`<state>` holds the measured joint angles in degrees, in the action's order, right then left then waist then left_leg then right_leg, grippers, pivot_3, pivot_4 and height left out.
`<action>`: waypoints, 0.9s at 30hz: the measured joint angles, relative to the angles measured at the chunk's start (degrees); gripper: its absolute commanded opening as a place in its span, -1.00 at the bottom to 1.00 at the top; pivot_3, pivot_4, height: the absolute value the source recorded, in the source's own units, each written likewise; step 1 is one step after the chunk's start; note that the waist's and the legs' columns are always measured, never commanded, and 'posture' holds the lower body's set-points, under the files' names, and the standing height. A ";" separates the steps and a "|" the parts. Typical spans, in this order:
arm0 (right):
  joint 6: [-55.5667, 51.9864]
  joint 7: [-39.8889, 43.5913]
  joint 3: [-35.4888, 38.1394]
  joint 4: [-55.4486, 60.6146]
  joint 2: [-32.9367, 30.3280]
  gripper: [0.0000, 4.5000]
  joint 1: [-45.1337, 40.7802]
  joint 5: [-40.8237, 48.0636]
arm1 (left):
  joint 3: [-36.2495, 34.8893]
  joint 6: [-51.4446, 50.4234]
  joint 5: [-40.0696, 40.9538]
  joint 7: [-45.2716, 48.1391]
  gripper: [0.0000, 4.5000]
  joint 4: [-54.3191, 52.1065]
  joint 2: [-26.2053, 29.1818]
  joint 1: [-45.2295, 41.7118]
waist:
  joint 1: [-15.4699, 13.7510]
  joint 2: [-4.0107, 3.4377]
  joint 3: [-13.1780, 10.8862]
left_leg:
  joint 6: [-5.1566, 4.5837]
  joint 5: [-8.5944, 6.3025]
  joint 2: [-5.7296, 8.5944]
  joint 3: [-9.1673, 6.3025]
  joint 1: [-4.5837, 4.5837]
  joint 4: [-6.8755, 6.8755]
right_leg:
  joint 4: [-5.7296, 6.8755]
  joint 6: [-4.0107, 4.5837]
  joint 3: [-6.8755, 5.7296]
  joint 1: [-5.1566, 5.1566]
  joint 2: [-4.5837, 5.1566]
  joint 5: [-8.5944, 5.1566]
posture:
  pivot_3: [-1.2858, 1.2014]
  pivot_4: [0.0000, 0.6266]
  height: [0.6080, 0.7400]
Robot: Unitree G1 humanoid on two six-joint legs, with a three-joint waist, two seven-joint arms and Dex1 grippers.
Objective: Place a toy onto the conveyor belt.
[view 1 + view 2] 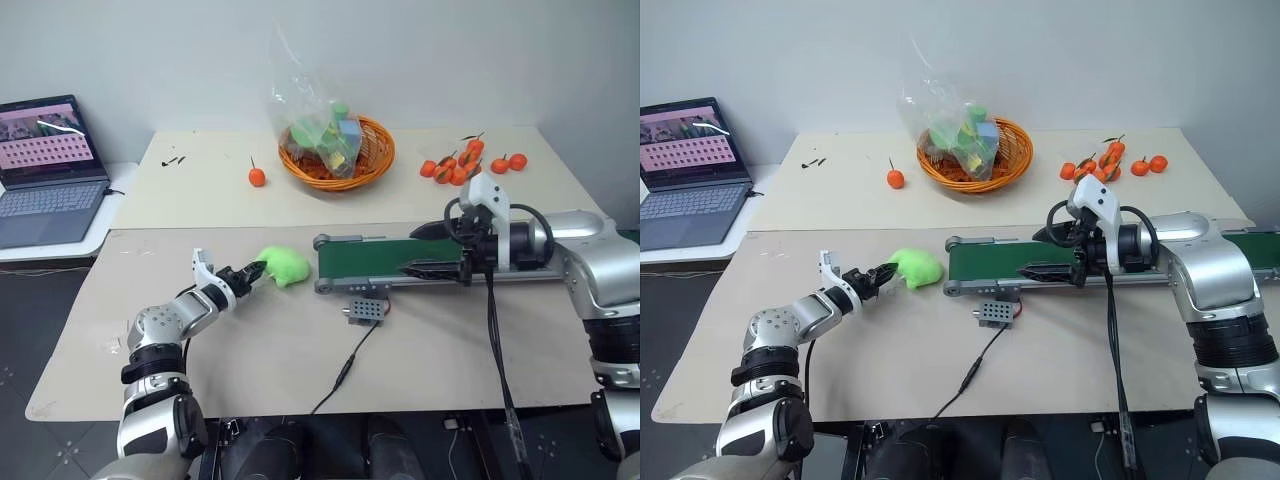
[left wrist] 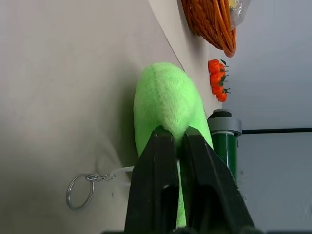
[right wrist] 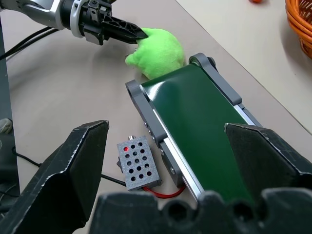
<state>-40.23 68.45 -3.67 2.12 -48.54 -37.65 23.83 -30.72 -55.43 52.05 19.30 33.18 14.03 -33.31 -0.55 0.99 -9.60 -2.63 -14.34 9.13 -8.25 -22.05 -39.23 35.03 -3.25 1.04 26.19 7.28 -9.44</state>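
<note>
No legible text, label, brand, number or sign is showing on any item. The laptop [image 1: 45,165] screen is displaying rows of small marks under a picture strip, too small to read. The grey control box [image 3: 138,163] is showing no marking.

The two head views look forward and down from above the counter [image 1: 300,350], taking in both arms, the belt [image 1: 400,258] and the far basket [image 1: 335,150]; they share nearly the whole scene. The left wrist view sits very close behind the left tool [image 2: 178,136], facing the toy [image 2: 165,102]. The right wrist view looks down over the belt's end between the right tool [image 3: 165,161] fingers, and also shows the toy and left tool.
</note>
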 measured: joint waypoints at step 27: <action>2.30 1.44 -2.36 -4.03 1.83 1.00 -2.69 -1.21 | 29.80 57.37 -51.73 4.11 -0.91 -39.37 16.30 11.34 | -0.13 0.01 0.00 | -0.12 -0.14 -0.10 0.56 0.10 -0.01 | -0.08 0.02 0.39 0.00 -0.10 0.13 | 0.03 -0.52 1.00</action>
<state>-37.93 69.88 -6.04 -1.90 -46.71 -40.34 22.63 -0.92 1.94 0.32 23.41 -6.19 30.33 -21.97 -0.68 1.00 -9.60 -2.75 -14.49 9.03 -7.70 -21.95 -39.24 34.95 -3.23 1.43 26.19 7.18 -9.32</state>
